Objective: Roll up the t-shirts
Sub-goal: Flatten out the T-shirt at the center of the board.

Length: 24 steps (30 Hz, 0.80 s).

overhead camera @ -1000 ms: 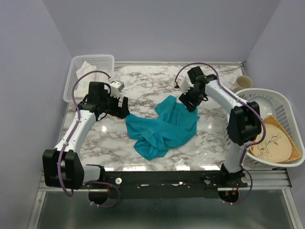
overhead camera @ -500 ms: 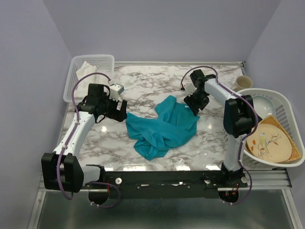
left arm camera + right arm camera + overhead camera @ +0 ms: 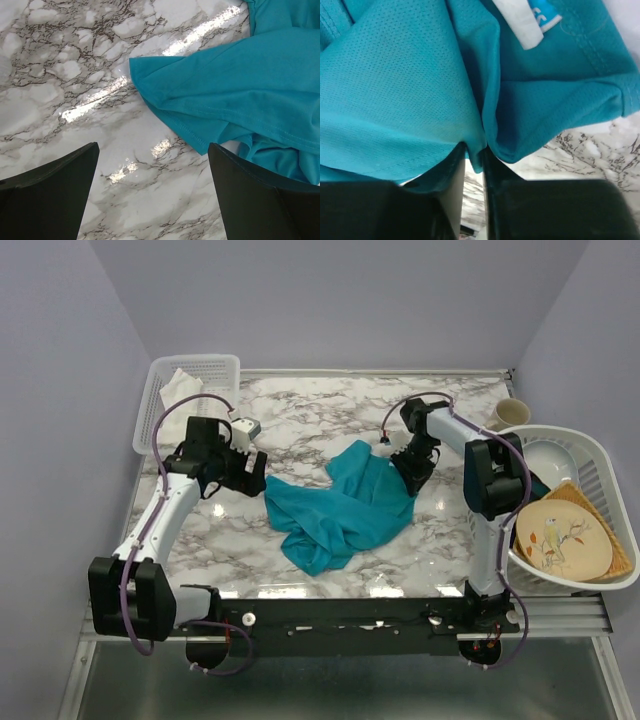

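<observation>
Closing down over the last second, the right end effector (image 3: 473, 152) now pinches a thin fold at the far-right edge of the teal t-shirt (image 3: 340, 510) crumpled on the tabletop (image 3: 300, 410), with the left end effector (image 3: 152, 147) spread wide just off its left edge; so shallow a bite may slip when pulled.

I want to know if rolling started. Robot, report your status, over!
Left gripper open, above marble table. Right gripper pinched on crumpled teal-blue thin-fabric t-shirt, unrolled. Nothing lying on it.

Lilac walls (image 3: 330, 300), marble tbl (image 3: 300, 410), overhead glare
</observation>
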Each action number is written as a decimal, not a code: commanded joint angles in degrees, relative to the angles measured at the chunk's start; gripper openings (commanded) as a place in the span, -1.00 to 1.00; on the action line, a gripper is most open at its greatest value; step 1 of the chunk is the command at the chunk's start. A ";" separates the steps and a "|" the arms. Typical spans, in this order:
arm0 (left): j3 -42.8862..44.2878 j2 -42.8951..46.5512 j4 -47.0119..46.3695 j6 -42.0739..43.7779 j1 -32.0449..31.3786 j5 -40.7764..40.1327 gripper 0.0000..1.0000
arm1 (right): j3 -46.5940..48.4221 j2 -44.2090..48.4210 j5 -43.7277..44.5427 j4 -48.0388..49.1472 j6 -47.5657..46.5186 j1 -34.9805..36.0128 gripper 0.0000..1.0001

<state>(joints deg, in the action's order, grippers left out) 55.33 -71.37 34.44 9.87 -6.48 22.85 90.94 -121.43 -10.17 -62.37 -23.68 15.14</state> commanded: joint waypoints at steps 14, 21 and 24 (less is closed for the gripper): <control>7.59 -14.92 -5.60 -0.02 -2.48 -3.16 0.98 | 6.28 10.51 6.22 -10.14 -2.07 -0.90 -0.73; 9.79 -22.22 -7.81 -3.10 -5.03 -6.59 0.97 | 2.32 11.56 3.14 -9.61 -1.01 -0.90 -0.55; 9.71 -24.25 -7.37 -3.45 -5.47 -8.35 0.93 | 2.66 11.21 2.88 -9.88 -1.02 -0.90 -0.68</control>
<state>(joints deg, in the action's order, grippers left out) 64.07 -93.23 27.83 8.08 -11.42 18.17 93.80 -110.15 -5.65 -70.37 -24.88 14.39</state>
